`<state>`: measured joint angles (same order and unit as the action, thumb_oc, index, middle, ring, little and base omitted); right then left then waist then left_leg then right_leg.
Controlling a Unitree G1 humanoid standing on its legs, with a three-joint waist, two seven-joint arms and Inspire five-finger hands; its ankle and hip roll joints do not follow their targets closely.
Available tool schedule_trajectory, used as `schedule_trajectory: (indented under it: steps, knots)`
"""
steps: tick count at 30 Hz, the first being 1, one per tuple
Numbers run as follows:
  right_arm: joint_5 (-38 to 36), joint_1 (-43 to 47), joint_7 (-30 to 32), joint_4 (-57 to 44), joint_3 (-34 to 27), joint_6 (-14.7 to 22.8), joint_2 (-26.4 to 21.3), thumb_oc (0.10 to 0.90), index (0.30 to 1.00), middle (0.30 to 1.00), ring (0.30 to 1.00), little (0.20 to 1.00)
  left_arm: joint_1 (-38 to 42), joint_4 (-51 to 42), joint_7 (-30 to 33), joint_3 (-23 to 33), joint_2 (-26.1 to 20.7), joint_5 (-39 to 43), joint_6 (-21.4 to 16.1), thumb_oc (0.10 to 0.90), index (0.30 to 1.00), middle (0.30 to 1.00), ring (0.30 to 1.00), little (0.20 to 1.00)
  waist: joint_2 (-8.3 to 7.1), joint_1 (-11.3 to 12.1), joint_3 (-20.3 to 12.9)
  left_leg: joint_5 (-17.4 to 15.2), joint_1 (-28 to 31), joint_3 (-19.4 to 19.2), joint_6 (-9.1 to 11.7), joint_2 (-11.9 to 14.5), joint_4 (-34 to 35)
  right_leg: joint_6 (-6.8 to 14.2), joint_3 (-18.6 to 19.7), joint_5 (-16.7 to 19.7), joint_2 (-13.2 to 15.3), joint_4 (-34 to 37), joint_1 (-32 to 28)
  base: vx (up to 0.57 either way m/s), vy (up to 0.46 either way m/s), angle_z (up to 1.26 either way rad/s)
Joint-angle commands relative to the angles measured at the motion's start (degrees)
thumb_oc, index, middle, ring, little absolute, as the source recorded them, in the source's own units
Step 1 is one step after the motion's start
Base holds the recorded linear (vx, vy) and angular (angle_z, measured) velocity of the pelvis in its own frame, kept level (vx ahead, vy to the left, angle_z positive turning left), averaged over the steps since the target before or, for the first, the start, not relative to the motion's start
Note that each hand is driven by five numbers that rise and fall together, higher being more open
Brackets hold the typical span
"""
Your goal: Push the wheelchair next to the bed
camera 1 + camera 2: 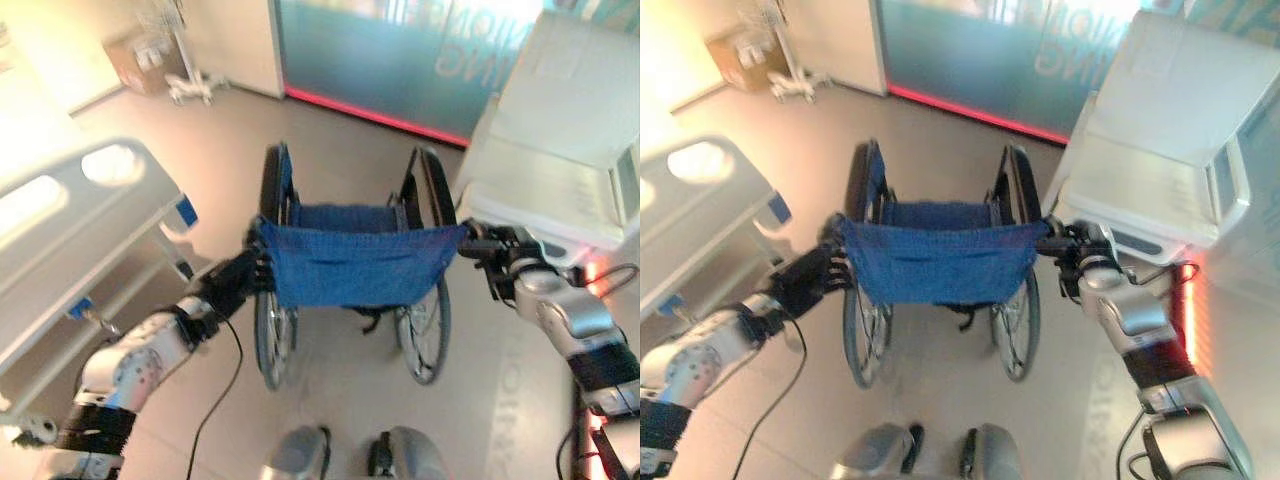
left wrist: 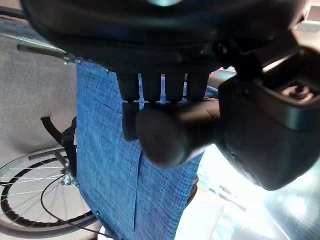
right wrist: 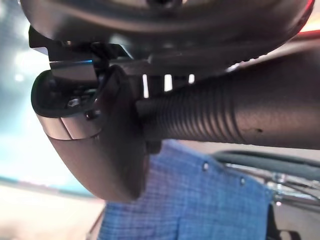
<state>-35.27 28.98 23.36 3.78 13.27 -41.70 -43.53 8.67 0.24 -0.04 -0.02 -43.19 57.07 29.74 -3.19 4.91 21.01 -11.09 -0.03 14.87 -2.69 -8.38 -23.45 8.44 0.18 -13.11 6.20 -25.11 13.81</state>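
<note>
The blue woven-cloth backrest point(image 1: 352, 262) of the wheelchair looks matt and slightly coarse, with small metal rivets along its edge. The black ribbed rubber push handle point(image 3: 210, 117) has a dull, grooved surface. The thin wire-spoked metal wheels point(image 1: 428, 335) catch a faint shine. At nine o'clock, the pale smooth plastic bed rail point(image 1: 75, 215) looks glossy. The beige floor point(image 1: 340, 420) is smooth with a soft sheen. At eleven o'clock sits a brown cardboard box point(image 1: 140, 62), matt.
</note>
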Motion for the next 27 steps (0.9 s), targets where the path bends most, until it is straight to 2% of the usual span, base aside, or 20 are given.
schedule_trajectory:
  steps: [1,2,3,4,5,6,8,10,12,13,15,16,17,18,20,22,23,25,26,27]
  knots:
    - [-4.9,9.2,-4.6,-3.4,2.7,5.7,1.9,0.400,0.300,0.300,0.300,0.300,2.8,-6.0,-0.3,4.5,-1.6,0.9,-8.0,0.400,0.300,0.300,0.300,0.300,-2.55,1.6,-6.9,-2.7,2.1,-4.6,0.2,-0.1,-9.3,-0.2,-1.3,21.2,-0.7,21.2,-5.9,0.54,-0.252,0.85]
    - [-4.7,9.2,-4.8,-3.3,2.8,5.5,1.9,0.400,0.300,0.300,0.300,0.300,2.7,-6.1,-0.3,4.6,-1.4,0.9,-7.9,0.400,0.300,0.300,0.300,0.300,-2.42,1.4,-7.0,-2.4,2.3,-4.4,0.4,0.2,-9.3,-0.4,-1.5,21.0,-0.9,20.9,-5.9,0.48,-0.161,0.81]
    - [-3.8,9.6,-6.2,-3.0,3.0,4.4,1.0,0.400,0.300,0.300,0.300,0.300,1.9,-6.5,-0.1,4.6,-0.3,1.3,-7.9,0.400,0.300,0.300,0.300,0.300,-2.00,0.9,-8.4,2.4,3.9,-3.8,2.3,2.0,-12.8,-2.0,-2.1,20.2,-1.9,19.4,-6.3,0.47,-0.169,0.79]
    - [-2.5,9.6,-7.4,-3.7,3.2,3.5,0.1,0.400,0.300,0.300,0.300,0.300,1.0,-7.7,0.6,5.1,0.6,1.8,-7.0,0.400,0.300,0.300,0.300,0.300,-2.15,0.5,-9.5,10.2,3.9,-5.2,4.5,3.1,-21.0,-4.0,-3.6,19.2,-2.0,19.2,-7.5,0.45,-0.166,0.88]
    - [-2.5,9.6,-7.5,-3.7,3.2,3.4,0.0,0.400,0.300,0.300,0.300,0.300,0.8,-7.9,0.7,5.3,0.7,1.9,-6.9,0.400,0.300,0.300,0.300,0.300,-1.94,0.4,-9.6,10.5,3.7,-5.2,4.7,3.3,-22.0,-4.2,-3.9,19.1,-2.2,19.1,-7.6,0.47,-0.205,0.70]
    - [-2.6,9.5,-8.2,-4.1,3.2,2.9,-1.4,0.400,0.300,0.300,0.300,0.300,-0.6,-8.9,1.1,6.1,1.3,2.6,-6.0,0.400,0.300,0.300,0.300,0.300,-2.20,0.6,-9.9,15.6,-0.2,-6.5,6.2,2.1,-32.1,-6.3,-4.8,17.4,-2.6,18.8,-10.0,0.39,-0.207,0.47]
    - [-3.8,9.5,-8.0,-4.5,3.4,2.7,-2.0,0.400,0.300,0.300,0.300,0.300,-1.2,-9.1,0.9,6.8,1.8,2.4,-5.3,0.400,0.300,0.300,0.300,0.300,-2.48,1.3,-9.4,15.7,-6.4,-8.0,6.0,0.5,-37.6,-7.5,-5.4,16.3,-3.2,18.1,-12.3,0.39,-0.205,0.37]
    - [-4.9,9.4,-7.6,-6.0,3.7,2.0,-2.4,0.400,0.300,0.300,0.300,0.300,-1.8,-9.3,1.8,7.6,1.6,2.7,-4.9,0.400,0.300,0.300,0.300,0.300,-1.76,2.7,-8.1,13.1,-10.9,-8.7,4.8,-0.4,-31.4,-7.9,-4.6,15.0,-5.9,16.6,-15.4,0.47,-0.178,0.26]
    - [-5.0,9.5,-7.5,-6.6,3.9,1.7,-2.0,0.400,0.300,0.300,0.300,0.300,-2.4,-9.3,2.2,8.3,0.9,3.4,-5.0,0.400,0.300,0.300,0.300,0.300,-1.80,3.5,-7.6,13.5,-11.2,-9.5,4.3,-0.1,-22.0,-7.8,-3.8,13.9,-7.0,16.3,-17.1,0.45,-0.147,-0.09]
    - [-5.4,9.8,-6.4,-6.8,4.6,1.6,-1.1,0.400,0.300,0.300,0.300,0.300,-3.1,-9.4,2.4,8.9,0.2,3.8,-5.4,0.400,0.300,0.300,0.300,0.300,-1.64,4.5,-7.2,14.6,-11.1,-11.0,3.8,1.1,-12.8,-8.0,-3.2,12.6,-8.3,16.6,-19.3,0.56,-0.108,-0.21]
    - [-4.8,9.5,-6.0,-5.1,5.7,3.5,0.8,0.400,0.300,0.300,0.300,0.300,-4.1,-8.7,2.2,8.3,0.8,2.3,-6.8,0.400,0.300,0.300,0.300,0.300,0.36,6.3,-7.5,21.3,-13.1,-10.6,5.1,4.4,6.9,-9.1,-3.3,10.1,-12.0,17.3,-22.9,0.64,-0.060,-0.07]
    - [-4.7,9.4,-6.0,-5.0,5.8,3.6,0.8,0.400,0.300,0.300,0.300,0.300,-4.2,-8.7,2.2,8.3,0.9,2.2,-6.9,0.400,0.300,0.300,0.300,0.300,0.11,6.4,-7.3,21.7,-12.3,-10.7,5.1,4.2,8.0,-9.1,-3.2,10.0,-11.6,17.4,-23.2,0.66,-0.009,-0.01]
    - [-3.6,8.7,-6.6,-4.0,6.1,4.7,1.8,0.400,0.300,0.300,0.300,0.300,-5.1,-8.5,2.4,7.9,1.6,1.1,-8.1,0.400,0.300,0.300,0.300,0.300,1.31,7.3,-7.5,25.4,-14.3,-10.5,6.3,6.3,16.7,-9.8,-3.1,8.8,-13.7,17.5,-25.2,0.70,-0.006,-0.19]
    - [-2.1,7.4,-7.7,-3.7,5.8,5.6,2.2,0.400,0.300,0.300,0.300,0.300,-6.0,-9.0,2.8,8.2,1.8,1.0,-8.7,0.400,0.300,0.300,0.300,0.300,1.31,7.9,-7.1,26.6,-14.2,-11.6,6.6,6.8,22.8,-10.0,-2.4,7.2,-13.9,17.0,-27.4,0.89,-0.003,-0.36]
    - [-0.6,5.7,-9.0,-3.9,4.8,6.4,2.2,0.400,0.300,0.300,0.300,0.300,-6.4,-9.5,2.9,8.6,1.7,1.2,-9.1,0.400,0.300,0.300,0.300,0.300,1.45,8.4,-7.0,26.8,-14.8,-12.6,6.9,7.2,25.2,-10.0,-2.6,4.9,-14.0,15.6,-29.1,0.60,0.006,-0.29]
    - [0.3,4.8,-10.5,-3.1,4.6,8.2,2.4,0.400,0.300,0.300,0.300,0.300,-5.5,-9.9,3.3,9.5,0.9,2.1,-8.3,0.400,0.300,0.300,0.300,0.300,1.34,8.9,-7.8,23.7,-13.7,-13.2,5.7,6.8,24.9,-9.2,-3.3,1.7,-13.1,12.0,-29.7,0.60,0.031,-0.16]
    - [2.0,4.5,-12.2,-1.6,4.5,9.4,3.7,0.400,0.300,0.300,0.300,0.300,-4.6,-9.1,3.2,9.6,0.7,2.2,-7.6,0.400,0.300,0.300,0.300,0.300,0.90,9.5,-8.9,22.0,-12.8,-12.4,4.7,5.6,21.0,-7.6,-3.8,1.0,-12.3,8.0,-30.5,0.59,0.033,-0.21]
    - [4.0,4.1,-14.2,-0.6,4.4,10.6,4.3,0.400,0.300,0.300,0.300,0.300,-3.7,-8.4,2.9,9.7,0.6,1.5,-6.1,0.400,0.300,0.300,0.300,0.300,-0.01,10.2,-9.9,20.8,-12.7,-11.8,3.4,4.3,17.5,-5.8,-4.4,2.5,-11.2,3.2,-31.3,0.55,0.031,-0.20]
    - [5.0,4.7,-14.4,0.1,5.3,11.0,4.3,0.400,0.300,0.300,0.300,0.300,-2.5,-6.9,1.9,9.3,0.1,0.2,-4.8,0.400,0.300,0.300,0.300,0.300,-0.78,10.9,-11.1,19.6,-11.4,-11.3,1.8,3.5,16.3,-2.5,-5.8,8.0,-10.2,-5.7,-30.3,0.52,0.052,-0.22]
    - [4.7,5.4,-14.0,0.5,6.1,11.1,4.2,0.400,0.300,0.300,0.300,0.300,-1.7,-6.2,1.6,9.0,-0.6,0.3,-4.4,0.400,0.300,0.300,0.300,0.300,-0.97,11.1,-11.7,19.0,-10.5,-10.8,1.1,3.0,15.9,-0.6,-6.3,11.5,-9.7,-11.3,-28.9,0.47,0.056,-0.22]
